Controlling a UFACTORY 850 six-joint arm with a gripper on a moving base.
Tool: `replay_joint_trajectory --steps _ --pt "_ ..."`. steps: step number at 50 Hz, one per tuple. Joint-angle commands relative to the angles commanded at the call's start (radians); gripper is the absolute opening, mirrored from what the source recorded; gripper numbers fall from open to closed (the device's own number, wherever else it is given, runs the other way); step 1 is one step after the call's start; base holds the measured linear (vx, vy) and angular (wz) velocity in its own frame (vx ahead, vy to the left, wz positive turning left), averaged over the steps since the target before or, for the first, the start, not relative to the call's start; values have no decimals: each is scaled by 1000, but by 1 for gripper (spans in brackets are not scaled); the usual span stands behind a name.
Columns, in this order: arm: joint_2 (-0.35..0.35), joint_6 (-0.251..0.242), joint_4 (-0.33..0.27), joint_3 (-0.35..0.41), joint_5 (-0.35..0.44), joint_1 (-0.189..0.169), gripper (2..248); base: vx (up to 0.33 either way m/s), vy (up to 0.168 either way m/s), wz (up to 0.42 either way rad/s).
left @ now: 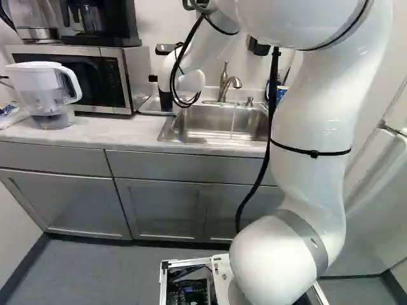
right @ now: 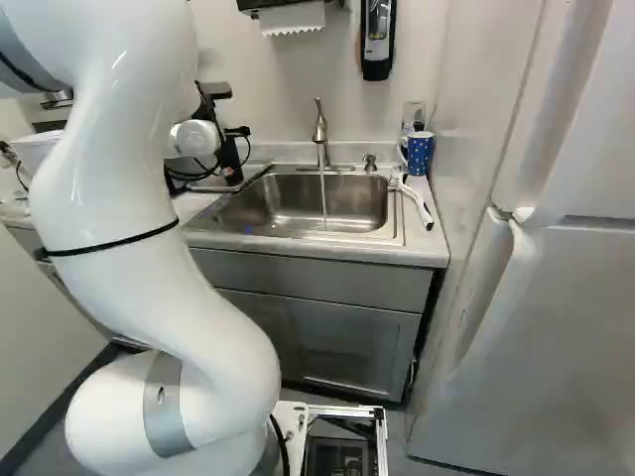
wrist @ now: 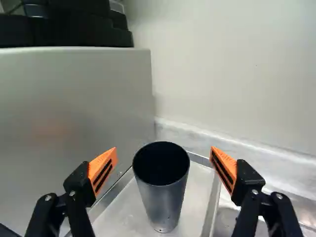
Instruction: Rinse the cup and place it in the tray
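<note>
The two fingers of the gripper (right: pixel 236 139) stand nearest in the wrist view, spread wide, their orange pads (wrist: pixel 102 170) facing each other with an open gap between. The cup (wrist: pixel 165 197), dark grey and upright, stands inside the raised rim of the metal tray (wrist: pixel 210 207), just ahead of the gripper; its mouth looks dark, and whether anything is in it I cannot tell. Beyond one finger rises the side of the microwave (wrist: pixel 74 108); beyond the other run the wall (wrist: pixel 227 64) and the edge of the sink (right: pixel 347 203). To the sink side of the fingers, a thin stream of water (right: pixel 322 193) falls from the faucet (right: pixel 319 124) into the basin. Only the wrist view shows the cup's mouth; in the base views I cannot separate the cup from the dark parts around the fingers. The right base view shows a blue spotted mug (right: pixel 420 154) upright across the sink from the fingers, with a white-handled brush (right: pixel 417 203) near it. The left base view shows the whole clear pitcher (left: pixel 48 95) on the counter (left: pixel 95 133), past the microwave from the fingers. The cup lies between the lines of the fingers, with a visible gap on either side, touching neither pad.
</note>
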Motion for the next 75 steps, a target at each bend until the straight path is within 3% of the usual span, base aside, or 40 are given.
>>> replay_joint_trajectory --steps 24,75 --pt "37 0 0 -9 -10 -16 247 0 0 0" --pt "146 0 0 2 -48 -145 247 0 0 0"
